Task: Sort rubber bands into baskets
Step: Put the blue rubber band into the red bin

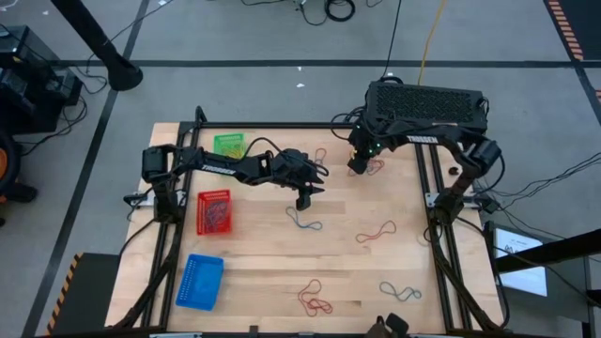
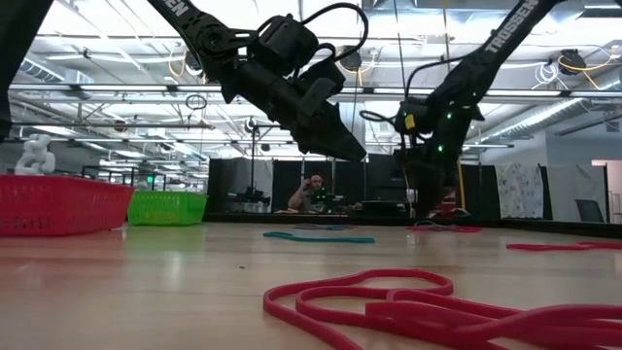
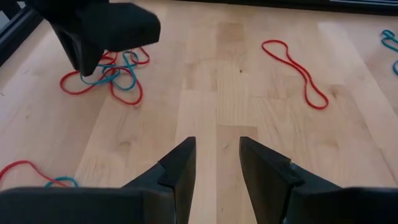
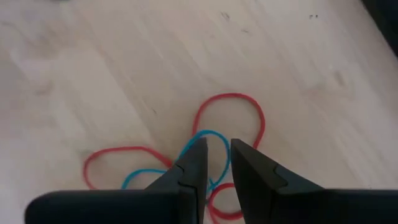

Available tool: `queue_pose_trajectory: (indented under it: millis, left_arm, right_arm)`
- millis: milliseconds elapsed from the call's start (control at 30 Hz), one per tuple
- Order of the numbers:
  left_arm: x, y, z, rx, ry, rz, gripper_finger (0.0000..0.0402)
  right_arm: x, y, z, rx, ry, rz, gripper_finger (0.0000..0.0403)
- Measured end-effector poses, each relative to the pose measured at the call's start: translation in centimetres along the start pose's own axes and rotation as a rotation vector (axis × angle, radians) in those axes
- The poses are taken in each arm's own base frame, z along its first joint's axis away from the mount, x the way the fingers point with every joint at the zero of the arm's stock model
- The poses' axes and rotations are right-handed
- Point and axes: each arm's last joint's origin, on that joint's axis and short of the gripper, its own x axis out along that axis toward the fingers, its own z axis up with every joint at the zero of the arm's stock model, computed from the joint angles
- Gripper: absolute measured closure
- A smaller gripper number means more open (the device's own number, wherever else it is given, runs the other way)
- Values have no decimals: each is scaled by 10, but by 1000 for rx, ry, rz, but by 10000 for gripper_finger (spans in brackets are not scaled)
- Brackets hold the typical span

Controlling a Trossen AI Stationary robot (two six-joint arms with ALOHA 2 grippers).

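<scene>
My right gripper (image 1: pixel 358 166) (image 4: pixel 216 152) points down, low over a tangle of red and blue rubber bands (image 4: pixel 205 162) (image 1: pixel 373 167) at the table's far right. Its fingers are a narrow gap apart, on either side of a blue strand (image 4: pixel 214 140). My left gripper (image 1: pixel 305 199) (image 3: pixel 217 152) is open and empty above bare wood at mid-table. The green basket (image 1: pixel 228 145), red basket (image 1: pixel 213 211) and blue basket (image 1: pixel 199 280) stand along the left side. The red basket holds some bands. My right gripper comes down on the tangle from above, its fingertips (image 4: pixel 198 149) astride the blue strand that lies flat on the table. I cannot tell whether they touch the strand.
Loose bands lie about the table: a blue one (image 1: pixel 302 222), a red one (image 1: pixel 376 232), red ones near the front edge (image 1: pixel 315 300) (image 2: pixel 418 306), and a blue one (image 1: pixel 399 292). A large black box (image 1: pixel 424 103) stands at the far right edge.
</scene>
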Motion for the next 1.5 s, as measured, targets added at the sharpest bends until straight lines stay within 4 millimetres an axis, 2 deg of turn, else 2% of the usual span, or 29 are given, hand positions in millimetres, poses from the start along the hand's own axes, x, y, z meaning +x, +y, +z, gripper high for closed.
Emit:
queue_pose_trajectory:
  millis: [333,433,533,667,900,1167,1333,1500]
  left_arm:
    - [0,0,0,-2,4,1,272]
    - [0,0,0,-2,4,1,272]
    - [0,0,0,-2,4,1,272]
    - [0,0,-1,-10,5,1,272]
    - [-2,-13,-3,-40,-12,-38,272]
    - [-13,-40,13,4,-72,-101,272]
    - [-32,-68,20,45,-140,-152,272]
    - [-57,-93,15,56,-286,-191,272]
  right_arm:
    - [12,-1,-4,-17,46,6,341]
    - [12,-1,-4,-32,51,15,362]
    - [8,-1,-3,-42,41,15,395]
    - [-3,0,-2,-45,11,12,399]
    - [-42,19,1,-77,-71,27,402]
    - [-109,65,-1,-142,-315,154,402]
    - [-147,94,-14,-168,-421,243,403]
    - [-171,128,-28,-222,-483,370,403]
